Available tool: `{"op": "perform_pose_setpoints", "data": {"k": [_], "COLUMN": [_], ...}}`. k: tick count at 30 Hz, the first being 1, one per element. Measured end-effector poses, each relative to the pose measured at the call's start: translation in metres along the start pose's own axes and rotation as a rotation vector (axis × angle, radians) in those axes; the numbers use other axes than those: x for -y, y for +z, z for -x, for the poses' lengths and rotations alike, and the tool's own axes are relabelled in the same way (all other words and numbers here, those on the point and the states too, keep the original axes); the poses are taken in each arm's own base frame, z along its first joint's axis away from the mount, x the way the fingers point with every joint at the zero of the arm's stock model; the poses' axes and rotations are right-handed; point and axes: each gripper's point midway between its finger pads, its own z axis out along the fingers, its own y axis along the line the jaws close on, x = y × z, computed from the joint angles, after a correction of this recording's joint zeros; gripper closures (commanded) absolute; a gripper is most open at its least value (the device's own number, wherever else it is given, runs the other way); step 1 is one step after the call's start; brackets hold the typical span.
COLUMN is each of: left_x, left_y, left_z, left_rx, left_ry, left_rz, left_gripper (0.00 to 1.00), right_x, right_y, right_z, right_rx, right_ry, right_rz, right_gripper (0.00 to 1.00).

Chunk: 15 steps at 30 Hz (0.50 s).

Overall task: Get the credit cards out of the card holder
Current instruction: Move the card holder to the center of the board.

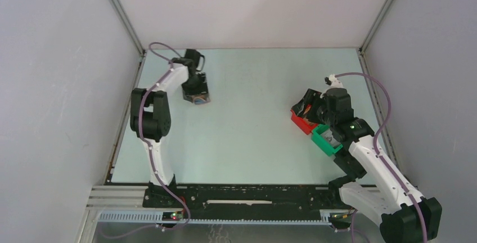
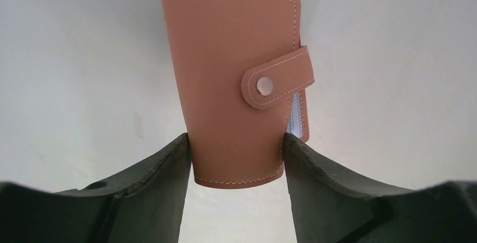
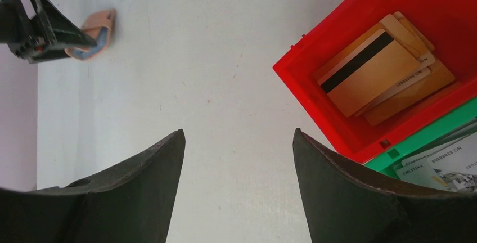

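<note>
The card holder (image 2: 230,85) is a tan-brown wallet, closed, with its snap tab fastened over the side. Blue-grey sleeves show at its right edge. My left gripper (image 2: 236,139) holds its lower end, with both fingers pressing its sides. In the top view this gripper (image 1: 196,92) holds the holder (image 1: 199,99) left of the table's middle. No cards show in the holder. My right gripper (image 3: 236,133) is open and empty over bare table, just left of the red bin (image 3: 337,125). From the top view it (image 1: 309,109) sits over the bins.
The red bin (image 1: 301,122) holds several tan cards (image 3: 377,68). The green bin (image 1: 325,140) beside it holds white printed cards (image 3: 444,161). White enclosure walls stand on the left, right and far sides. The left gripper and card holder (image 3: 95,29) show far off in the right wrist view.
</note>
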Motion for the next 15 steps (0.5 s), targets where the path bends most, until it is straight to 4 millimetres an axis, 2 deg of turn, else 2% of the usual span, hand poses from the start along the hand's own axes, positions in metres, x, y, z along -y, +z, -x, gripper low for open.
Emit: {"op": "perform_pose_setpoints", "data": {"k": [4, 6, 12, 15], "left_x": [0.052, 0.071, 0.098, 0.105], "left_y": [-0.020, -0.028, -0.038, -0.039], "left_z": [-0.058, -0.089, -0.172, -0.207], "left_rx": [-0.028, -0.049, -0.115, -0.142], "left_ry": [0.157, 0.215, 0.302, 0.331], "left_rz": [-0.073, -0.117, -0.186, -0.200], "left_gripper": [0.34, 0.32, 0.32, 0.18], "right_x": [-0.003, -0.005, -0.005, -0.008], "right_y": [0.000, 0.000, 0.003, 0.004], "right_z": [-0.002, -0.006, -0.031, -0.040], "right_rx": [-0.010, -0.019, -0.087, -0.119], "right_ry": [0.004, 0.004, 0.011, 0.009], "right_rz": [0.013, 0.022, 0.033, 0.040], "right_gripper": [0.22, 0.22, 0.21, 0.21]}}
